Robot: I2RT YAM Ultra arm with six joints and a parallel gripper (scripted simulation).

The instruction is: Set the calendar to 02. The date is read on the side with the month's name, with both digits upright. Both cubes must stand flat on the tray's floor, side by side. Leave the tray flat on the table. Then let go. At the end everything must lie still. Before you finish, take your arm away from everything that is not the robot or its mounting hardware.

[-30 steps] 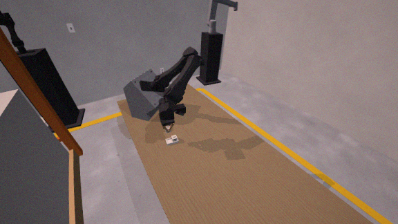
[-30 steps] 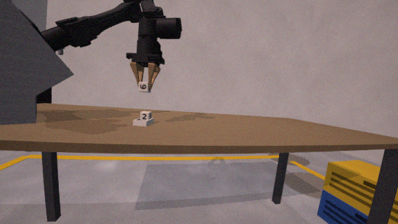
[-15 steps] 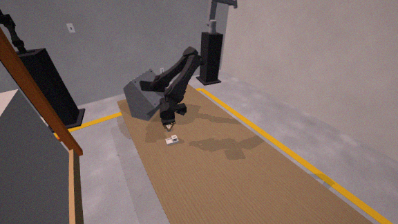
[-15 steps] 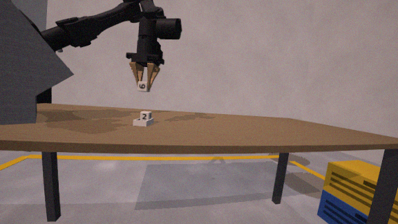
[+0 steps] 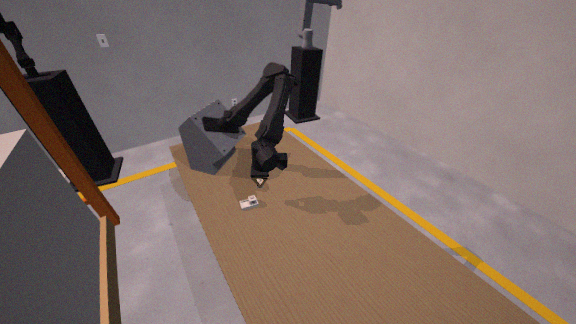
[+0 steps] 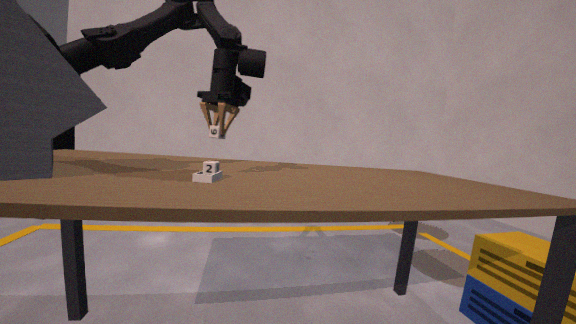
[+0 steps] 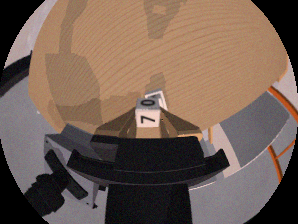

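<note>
hand (image 6: 218,131) gripping cube (image 6: 214,132), high above tray (image 6: 207,177)

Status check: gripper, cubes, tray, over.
Gripper shut on one cube, held high above table. Other cube sits in tray, showing 2. Nothing blocking the tray.

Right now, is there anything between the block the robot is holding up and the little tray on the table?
No. In the exterior view only open air separates the held cube in the gripper from the tray below.
</note>
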